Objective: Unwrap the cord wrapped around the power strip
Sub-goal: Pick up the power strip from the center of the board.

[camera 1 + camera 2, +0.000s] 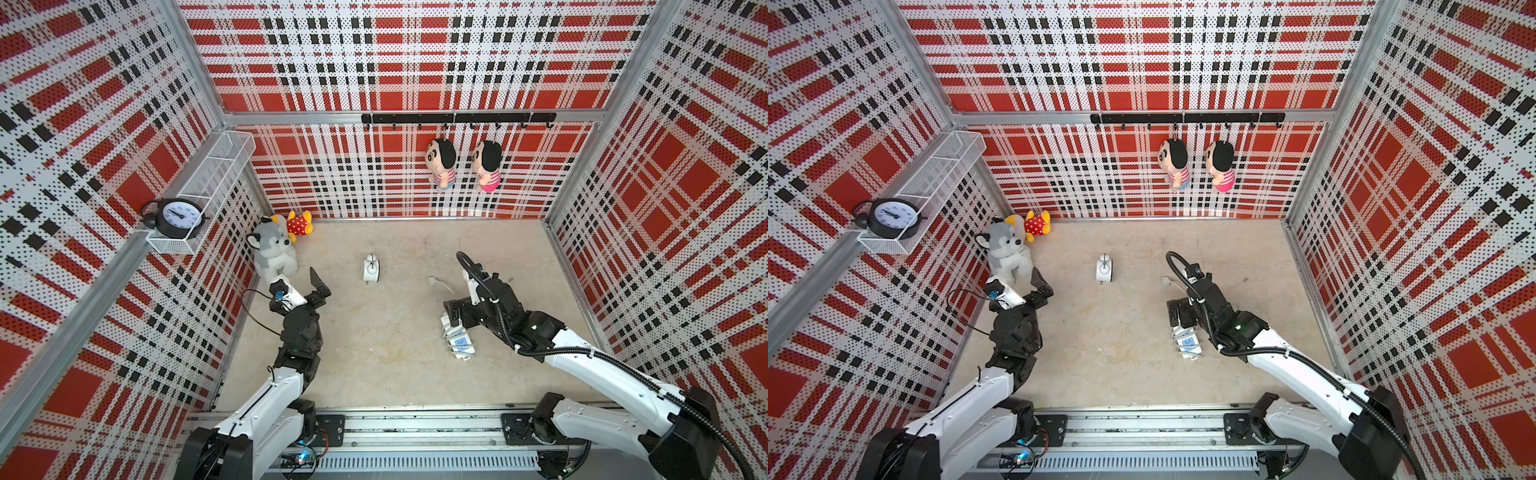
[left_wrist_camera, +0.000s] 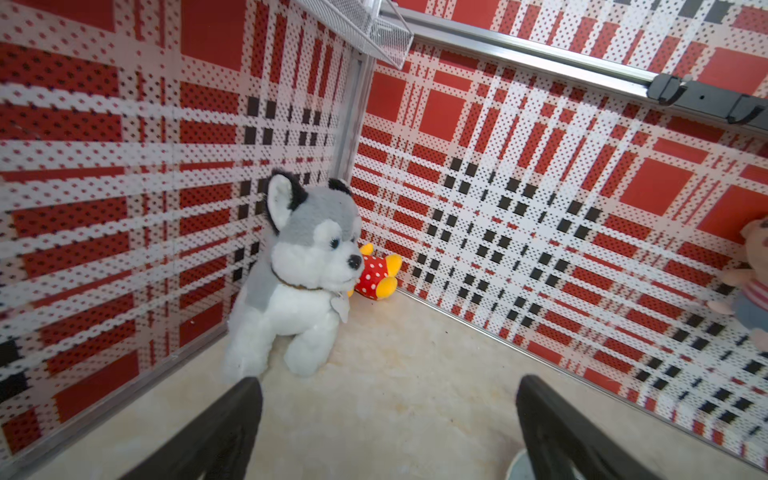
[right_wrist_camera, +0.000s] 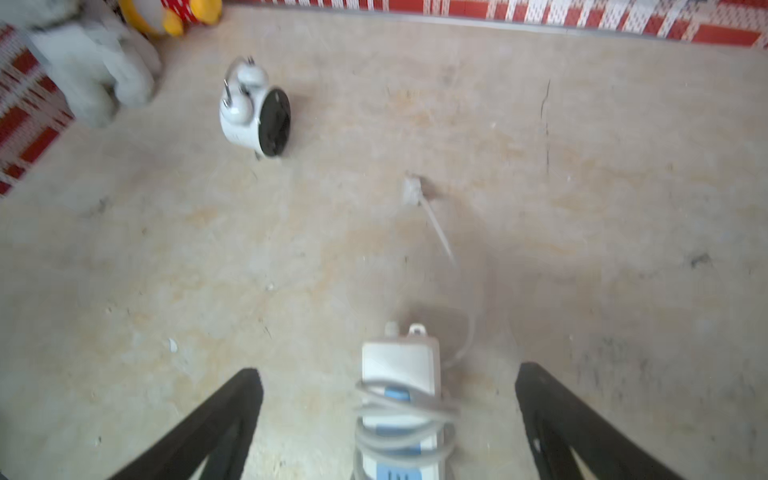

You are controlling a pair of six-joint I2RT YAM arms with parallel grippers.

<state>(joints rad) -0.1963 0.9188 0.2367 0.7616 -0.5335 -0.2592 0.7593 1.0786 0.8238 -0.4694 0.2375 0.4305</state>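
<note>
Black fingers of the right claw spread wide, holding nothing. They straddle the power strip, clear of both its sides. Strip lies flat on the bench, one end hidden under the claw in both top views. The cord is wound in several loops round the strip between the fingers. Its loose end runs ahead of the claw to the plug, lying on the bench. White alarm clock farther ahead. Well apart from the strip, left claw also open and empty, facing a husky plush.
</note>
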